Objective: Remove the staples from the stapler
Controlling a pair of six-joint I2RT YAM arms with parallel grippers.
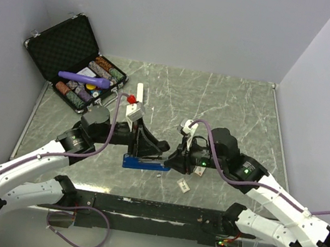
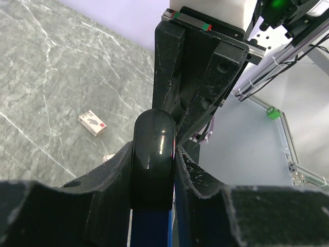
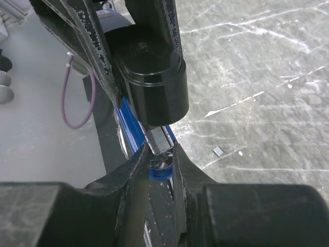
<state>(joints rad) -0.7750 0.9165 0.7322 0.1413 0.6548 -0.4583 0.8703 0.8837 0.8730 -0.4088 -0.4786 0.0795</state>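
The blue stapler (image 1: 144,164) is held above the table between the two arms, its black upper arm swung up. In the left wrist view my left gripper (image 2: 154,152) is shut on the stapler's glossy black end (image 2: 153,164), with the blue body (image 2: 149,229) running below. In the right wrist view a silver strip of staples (image 3: 160,139) sticks out under the black end (image 3: 154,87). My right gripper (image 3: 159,153) is closed on that strip, a fingertip (image 3: 138,159) pressing each side. The blue rail (image 3: 129,123) runs behind.
An open black case (image 1: 64,46) with poker chips and a purple tool (image 1: 84,78) stands at the back left. A white bar (image 1: 139,95) and a red piece (image 1: 132,99) lie behind the left gripper. A small white box (image 1: 183,186) and a grey scrap (image 3: 218,151) lie near the stapler.
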